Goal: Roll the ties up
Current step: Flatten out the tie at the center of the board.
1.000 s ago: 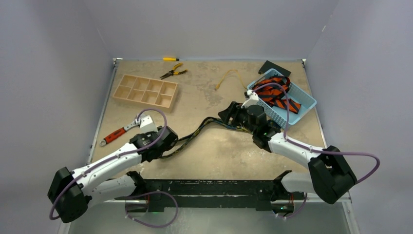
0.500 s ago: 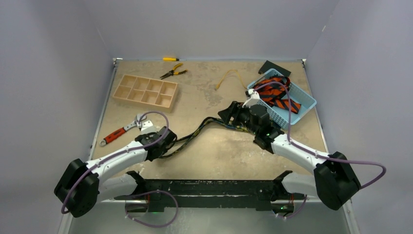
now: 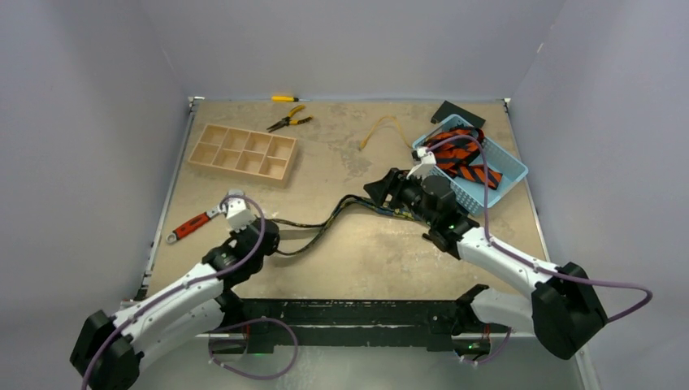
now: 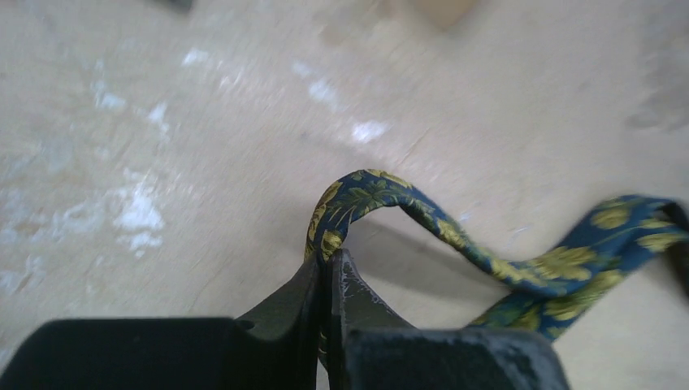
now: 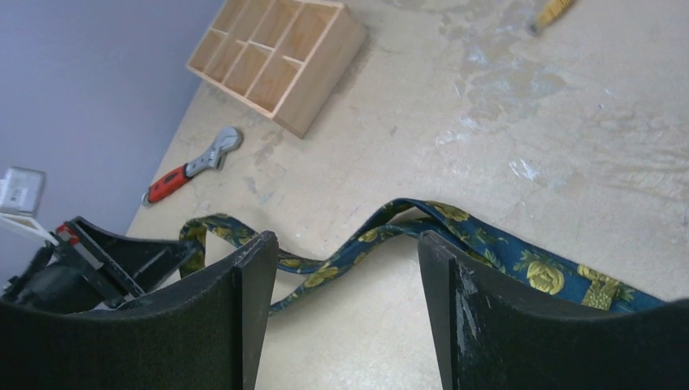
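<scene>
The left gripper (image 4: pixel 329 258) is now clamped on the navy tie (image 4: pixel 390 188); a second ago its fingers stood apart over the cloth. The left arm has also swung its elbow down toward the near left corner. The tie rises from the pinch in a small arch above the bench (image 3: pixel 366 260). Its left part lies about where it did before and looks doubled there.

The cloth is dark navy with gold-yellow flowers and leaves (roses, by the look of them in the wrist views). It is long and narrow and runs in a wavy line across the middle of the bench toward the right arm.

The right gripper (image 5: pixel 345 240) has its fingers well apart, poised over the tie's right stretch, much as it was before.

Beyond it, the orange-red and black striped ties (image 3: pixel 459 158) lie heaped in a light-blue basket (image 3: pixel 512 175). On the left sit a red-handled wrench (image 3: pixel 193 225) and a wooden tray (image 3: pixel 244 152) of compartments. Yellow-handled pliers (image 3: pixel 289 120) and a yellow cord (image 3: pixel 382 128) lie toward the back.
</scene>
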You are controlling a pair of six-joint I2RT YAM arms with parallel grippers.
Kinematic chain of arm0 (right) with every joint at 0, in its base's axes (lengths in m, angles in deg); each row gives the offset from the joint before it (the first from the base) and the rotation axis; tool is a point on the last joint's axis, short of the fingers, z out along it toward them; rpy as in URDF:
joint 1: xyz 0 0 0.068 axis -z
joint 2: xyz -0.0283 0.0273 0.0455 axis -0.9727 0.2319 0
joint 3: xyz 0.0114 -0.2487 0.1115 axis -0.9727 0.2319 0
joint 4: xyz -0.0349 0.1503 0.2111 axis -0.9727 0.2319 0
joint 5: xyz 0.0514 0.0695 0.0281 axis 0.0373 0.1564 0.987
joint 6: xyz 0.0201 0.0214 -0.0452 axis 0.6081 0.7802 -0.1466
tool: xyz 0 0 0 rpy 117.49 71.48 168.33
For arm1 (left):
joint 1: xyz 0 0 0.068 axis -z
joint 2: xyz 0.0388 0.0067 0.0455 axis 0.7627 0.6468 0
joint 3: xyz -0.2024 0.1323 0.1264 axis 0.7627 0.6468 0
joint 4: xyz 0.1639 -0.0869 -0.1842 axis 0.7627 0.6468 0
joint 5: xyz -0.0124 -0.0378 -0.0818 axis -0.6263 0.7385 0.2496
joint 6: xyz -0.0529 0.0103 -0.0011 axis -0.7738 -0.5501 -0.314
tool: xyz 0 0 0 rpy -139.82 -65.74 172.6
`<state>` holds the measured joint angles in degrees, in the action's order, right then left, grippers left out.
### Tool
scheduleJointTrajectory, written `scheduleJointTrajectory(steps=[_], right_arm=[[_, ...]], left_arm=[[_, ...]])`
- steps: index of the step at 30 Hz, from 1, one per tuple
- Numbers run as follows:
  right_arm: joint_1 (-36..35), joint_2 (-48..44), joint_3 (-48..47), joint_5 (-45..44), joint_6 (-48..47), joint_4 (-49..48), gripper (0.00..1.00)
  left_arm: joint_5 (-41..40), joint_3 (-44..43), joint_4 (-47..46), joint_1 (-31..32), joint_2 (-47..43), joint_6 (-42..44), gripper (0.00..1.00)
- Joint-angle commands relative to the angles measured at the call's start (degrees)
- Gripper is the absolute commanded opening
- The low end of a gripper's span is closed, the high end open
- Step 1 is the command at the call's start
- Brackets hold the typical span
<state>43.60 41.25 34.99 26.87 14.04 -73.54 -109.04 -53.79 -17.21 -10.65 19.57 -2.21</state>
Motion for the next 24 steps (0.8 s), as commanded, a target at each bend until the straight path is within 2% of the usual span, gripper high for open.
scheduleJointTrajectory(steps=[1, 4, 6, 12, 15, 21, 24], right_arm=[[-0.13, -3.96, 1.62, 3.16, -2.9, -6.64, 0.67], [-0.13, -5.11, 3.11, 4.6, -3.03, -9.42, 0.66], [-0.12, -5.55, 3.47, 5.26, -3.35, -10.47, 0.66], [-0.09, -6.99, 3.82, 6.83, -3.74, -12.56, 0.65], [-0.22, -8.65, 2.81, 6.36, -4.24, -11.58, 0.65], [-0.23, -11.58, 0.95, 5.06, -4.8, -9.19, 0.65], [-0.24, -12.02, 1.08, 3.84, -4.96, -7.86, 0.67]], left_arm=[[-9.72, 4.99, -21.83, 2.61, -13.0, 13.32, 0.0], [-14.0, 11.43, -40.61, 7.54, -20.04, 26.5, 0.0], [-14.51, 15.33, -52.56, 10.44, -22.27, 38.19, 0.0], [-1.77, 18.85, -79.18, 11.57, -20.74, 56.89, 0.0], [6.81, 12.09, -79.36, 11.62, -17.29, 64.11, 0.0], [24.77, -4.77, -73.36, 11.67, -12.29, 72.46, 0.0], [25.75, -3.76, -72.15, 11.75, -13.21, 72.69, 0.0]])
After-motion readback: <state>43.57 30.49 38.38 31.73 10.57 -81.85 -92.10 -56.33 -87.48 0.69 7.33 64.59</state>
